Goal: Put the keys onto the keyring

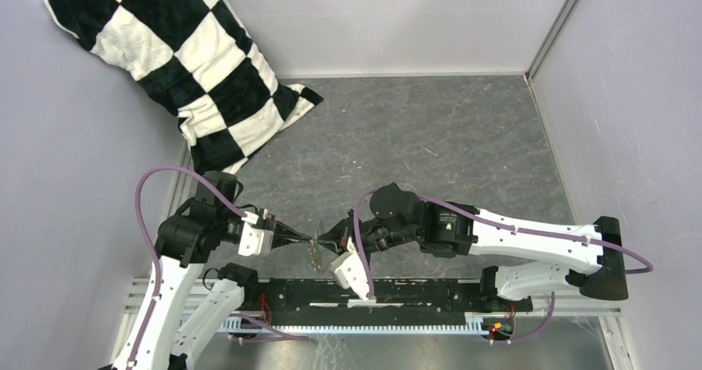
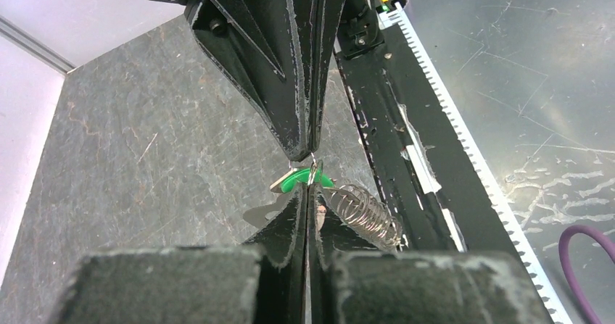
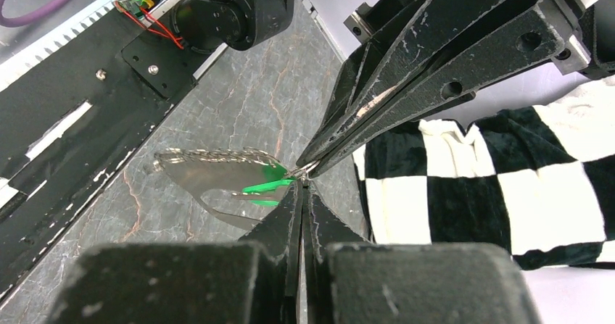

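Note:
My two grippers meet tip to tip high over the near middle of the table, the left gripper [image 1: 308,239] on the left and the right gripper [image 1: 327,237] on the right. Both are shut. In the left wrist view the key's green head [image 2: 294,182] lies across my left gripper's tips [image 2: 310,188]. The keyring's thin wire [image 2: 313,169] runs from there up into the right gripper's tip [image 2: 308,154]. A silvery coil [image 2: 366,214] hangs beside it. In the right wrist view the green key [image 3: 270,188] and silvery metal [image 3: 210,170] hang left of my right gripper [image 3: 302,185].
A black-and-white checkered pillow [image 1: 190,64] leans in the far left corner and shows in the right wrist view [image 3: 508,186]. The black mounting rail [image 1: 372,291] runs along the near edge just below the grippers. Walls close the left, far and right sides.

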Controlling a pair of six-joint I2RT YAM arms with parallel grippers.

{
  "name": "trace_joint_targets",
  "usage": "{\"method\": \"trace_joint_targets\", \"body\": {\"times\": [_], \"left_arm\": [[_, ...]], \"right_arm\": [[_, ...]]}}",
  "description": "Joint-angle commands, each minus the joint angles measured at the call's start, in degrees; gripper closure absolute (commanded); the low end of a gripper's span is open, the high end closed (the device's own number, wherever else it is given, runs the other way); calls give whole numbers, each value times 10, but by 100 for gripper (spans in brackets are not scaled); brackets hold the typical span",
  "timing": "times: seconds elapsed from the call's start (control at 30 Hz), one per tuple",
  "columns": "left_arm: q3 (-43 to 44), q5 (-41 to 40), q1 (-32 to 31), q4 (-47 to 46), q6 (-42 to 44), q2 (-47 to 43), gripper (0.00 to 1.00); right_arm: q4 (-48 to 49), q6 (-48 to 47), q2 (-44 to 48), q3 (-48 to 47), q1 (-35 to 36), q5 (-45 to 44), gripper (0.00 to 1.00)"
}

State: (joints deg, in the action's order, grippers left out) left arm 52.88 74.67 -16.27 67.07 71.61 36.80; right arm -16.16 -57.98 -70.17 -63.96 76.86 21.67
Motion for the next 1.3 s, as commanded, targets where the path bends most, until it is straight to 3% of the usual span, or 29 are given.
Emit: {"method": "trace_joint_targets", "body": {"times": [0.0, 1.27], "left_arm": [[20, 18, -2, -27, -17, 0, 98], [13, 30, -2, -27, -10, -6, 98]], "right_arm": [[39, -8, -5, -33, 10, 7, 99], [52, 40, -72, -79, 11, -40, 100]]}}
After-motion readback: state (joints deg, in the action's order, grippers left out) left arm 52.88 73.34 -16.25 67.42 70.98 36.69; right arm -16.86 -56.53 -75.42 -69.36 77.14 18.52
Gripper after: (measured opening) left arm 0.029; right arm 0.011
